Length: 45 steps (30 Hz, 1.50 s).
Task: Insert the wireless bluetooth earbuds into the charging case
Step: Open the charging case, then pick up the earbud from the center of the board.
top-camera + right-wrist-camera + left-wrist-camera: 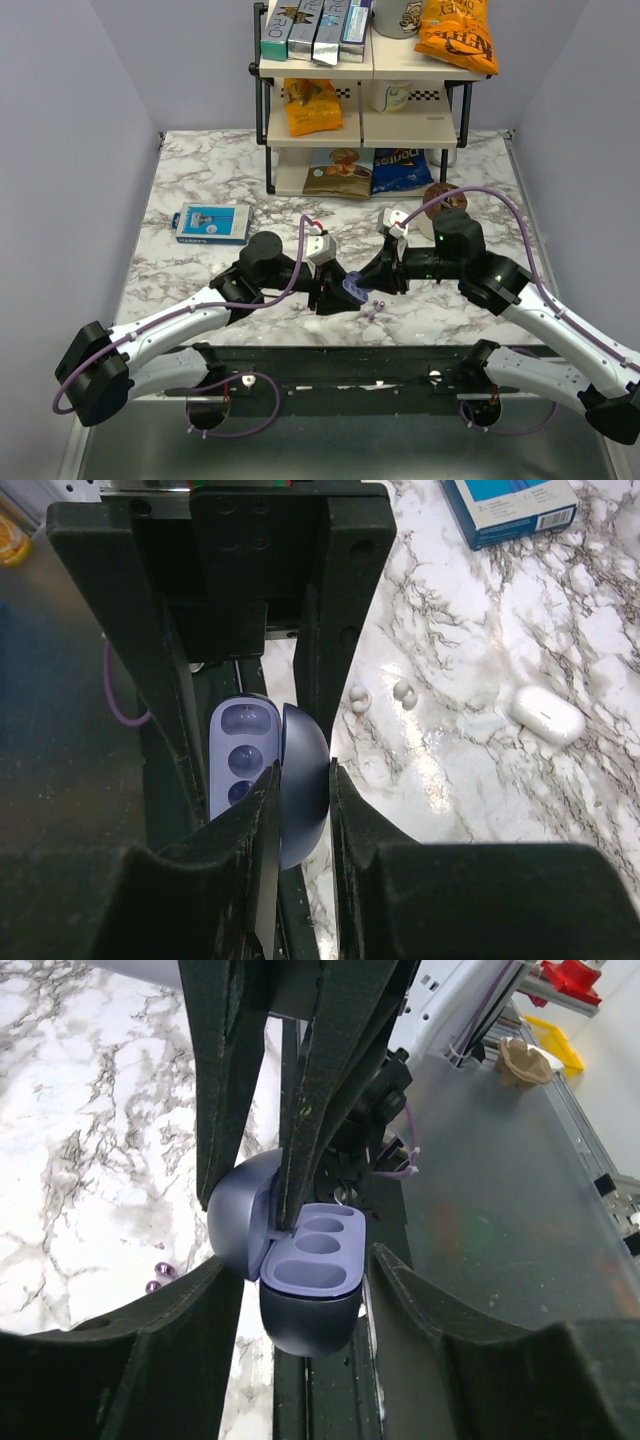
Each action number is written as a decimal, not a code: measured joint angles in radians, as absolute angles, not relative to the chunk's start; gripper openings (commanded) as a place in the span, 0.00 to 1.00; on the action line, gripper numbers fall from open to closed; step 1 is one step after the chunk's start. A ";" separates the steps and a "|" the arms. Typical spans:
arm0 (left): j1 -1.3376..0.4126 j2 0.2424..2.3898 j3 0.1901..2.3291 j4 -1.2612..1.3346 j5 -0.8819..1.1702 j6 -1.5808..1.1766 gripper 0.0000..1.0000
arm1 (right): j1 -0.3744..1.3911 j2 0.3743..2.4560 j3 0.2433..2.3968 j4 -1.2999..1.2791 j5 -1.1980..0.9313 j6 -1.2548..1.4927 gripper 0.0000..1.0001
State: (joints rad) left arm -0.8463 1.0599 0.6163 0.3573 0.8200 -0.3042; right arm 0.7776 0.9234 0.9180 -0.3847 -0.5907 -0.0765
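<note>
The lavender-blue charging case (352, 290) hangs open between both grippers, over the table's near edge. Its base with empty wells (315, 1258) faces up and its lid (305, 770) stands beside it. My right gripper (303, 770) (373, 282) is shut on the lid; its fingers (335, 1080) come down from above in the left wrist view. My left gripper (300, 1260) (330, 290) is open, with a finger on either side of the case and a gap showing on the lid side. Two tiny purple earbuds (373, 308) (160, 1278) lie on the marble just beside the case.
A white oval pebble-like case (547, 713) and two small white pieces (380, 694) lie on the marble past the grippers. A blue box (211, 223) lies at the left. A shelf rack (360, 120) with snack bags stands at the back. A black rail (350, 365) runs along the near edge.
</note>
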 measured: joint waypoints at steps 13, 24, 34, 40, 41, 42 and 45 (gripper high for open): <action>-0.869 1.056 0.587 0.431 0.797 -0.344 0.19 | 0.778 0.923 0.918 -0.370 -0.596 -0.069 0.01; -0.873 1.047 0.569 0.460 0.776 -0.345 0.00 | 0.778 0.923 0.918 -0.361 -0.600 -0.059 0.54; -0.873 1.019 0.555 0.477 0.713 -0.346 0.00 | 0.778 0.868 0.916 -0.348 -0.524 0.008 0.83; -0.874 0.966 0.506 0.491 0.614 -0.352 0.00 | 0.778 0.696 0.830 -0.270 -0.232 0.127 0.93; -0.875 0.953 0.492 0.491 0.598 -0.352 0.00 | 0.777 0.673 0.807 -0.264 -0.184 0.153 0.93; -0.883 0.934 0.471 0.492 0.566 -0.351 0.00 | 0.777 0.662 0.786 -0.263 -0.141 0.179 0.84; -0.912 0.888 0.422 0.494 0.482 -0.348 0.00 | 0.776 0.697 0.737 -0.271 -0.065 0.245 0.65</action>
State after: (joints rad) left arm -0.9115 0.8879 0.4217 0.4938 0.4820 -0.3477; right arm 0.7765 0.6971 0.7372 -0.2710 -0.0654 0.2451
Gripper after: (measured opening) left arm 0.413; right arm 0.802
